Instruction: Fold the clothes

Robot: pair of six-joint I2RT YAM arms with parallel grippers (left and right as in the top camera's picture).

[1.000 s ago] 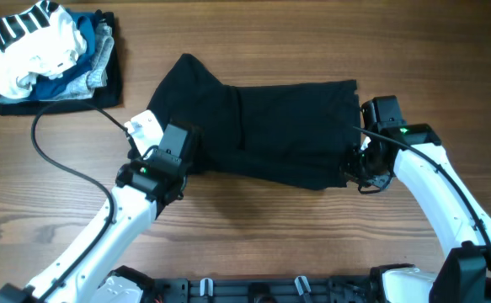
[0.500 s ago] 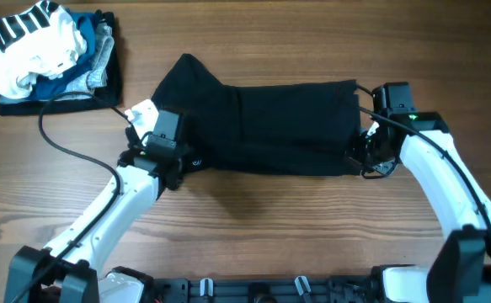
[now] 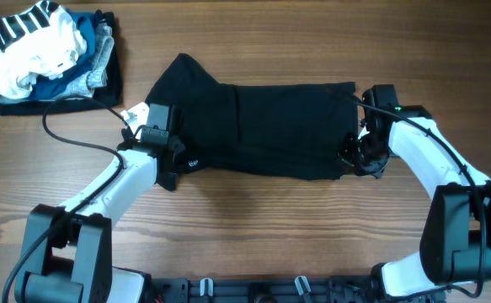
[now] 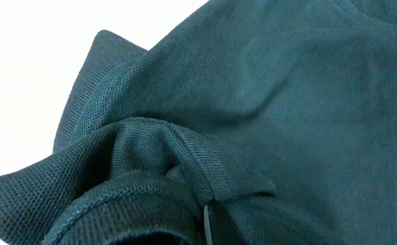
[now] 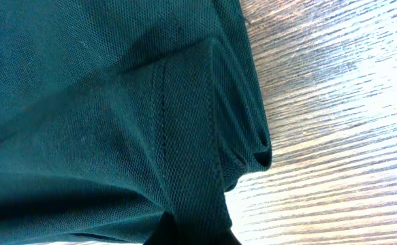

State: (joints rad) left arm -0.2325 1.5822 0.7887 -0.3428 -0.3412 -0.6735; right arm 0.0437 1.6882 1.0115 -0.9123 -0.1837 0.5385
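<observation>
Shirt (image 3: 262, 126) lies across table (image 3: 253, 227) centre overhead; wrist views also show left gripper (image 3: 180, 163) and right gripper (image 3: 351, 160) pinching bunched folds.

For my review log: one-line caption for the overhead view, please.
The black shirt lies on the table, left gripper and right gripper pinching its opposite ends.

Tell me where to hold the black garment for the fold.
Grip the black garment at its near-edge corners, coming from the outer ends: it lies flat and wide, and the left pincer and right pincer pinch bunched fabric there.
</observation>
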